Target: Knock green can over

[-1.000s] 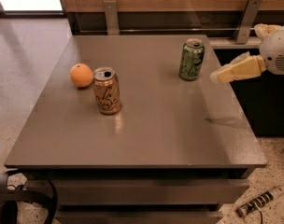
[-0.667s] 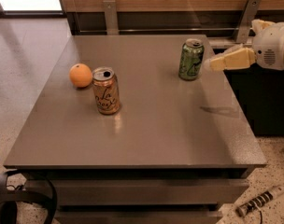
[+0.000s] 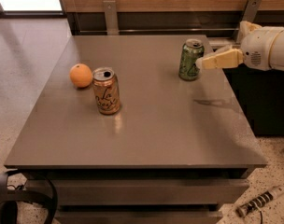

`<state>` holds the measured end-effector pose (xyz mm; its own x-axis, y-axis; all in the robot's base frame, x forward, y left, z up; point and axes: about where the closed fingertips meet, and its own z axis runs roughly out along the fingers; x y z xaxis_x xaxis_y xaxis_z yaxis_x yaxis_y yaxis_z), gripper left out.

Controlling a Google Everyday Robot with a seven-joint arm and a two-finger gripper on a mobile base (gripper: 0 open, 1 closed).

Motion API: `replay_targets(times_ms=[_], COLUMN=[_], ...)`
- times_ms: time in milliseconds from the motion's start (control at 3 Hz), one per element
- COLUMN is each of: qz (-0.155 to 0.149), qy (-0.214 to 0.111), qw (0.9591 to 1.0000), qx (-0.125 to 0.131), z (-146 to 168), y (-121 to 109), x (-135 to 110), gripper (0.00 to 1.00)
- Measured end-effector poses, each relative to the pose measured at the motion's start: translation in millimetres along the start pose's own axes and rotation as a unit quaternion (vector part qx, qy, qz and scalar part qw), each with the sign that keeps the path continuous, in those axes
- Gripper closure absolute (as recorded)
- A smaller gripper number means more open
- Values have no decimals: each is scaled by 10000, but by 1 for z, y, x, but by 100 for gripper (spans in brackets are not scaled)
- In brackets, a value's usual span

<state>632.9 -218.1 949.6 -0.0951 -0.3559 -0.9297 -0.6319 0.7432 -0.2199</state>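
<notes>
My hand (image 3: 201, 63) has come in from the tabletop's edge over the last second, staying about level as it went. Its near finger now overlaps the upper half of the green can (image 3: 188, 62) in view, but the hand is not yet around it. Whether the hand is apart or together I cannot tell from here.

The can has not moved. It stands upright near the hand's tip, in the same spot near the far corner of the tabletop (image 3: 156, 134). So I judge the approach still under way and the grasp itself not yet begun. If the fingers are apart, they should go around the can while it stays upright, provided I drive on in the same line.

The can is slim and green, with pale swirls, dark lettering and a silver top, and it shows no lean. The tan can (image 3: 106, 90) and the orange (image 3: 81, 75) stand well apart from the hand, across the tabletop on the far side of the green can, clear of where I expect it to fall.
</notes>
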Motion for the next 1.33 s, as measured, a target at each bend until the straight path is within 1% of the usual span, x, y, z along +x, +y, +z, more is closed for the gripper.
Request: replay_targets(times_ms=[333,667,1000,1333], qz=[126,366,701,924], qy=[-437,-741,-902,-995], qw=[9987,9954,9908,9875], qx=[-246,-480,-730,-805], z=[39,67,87,96], y=[-9,-11,-4,2], x=[14,29,43,53], gripper=[0,0,2,25])
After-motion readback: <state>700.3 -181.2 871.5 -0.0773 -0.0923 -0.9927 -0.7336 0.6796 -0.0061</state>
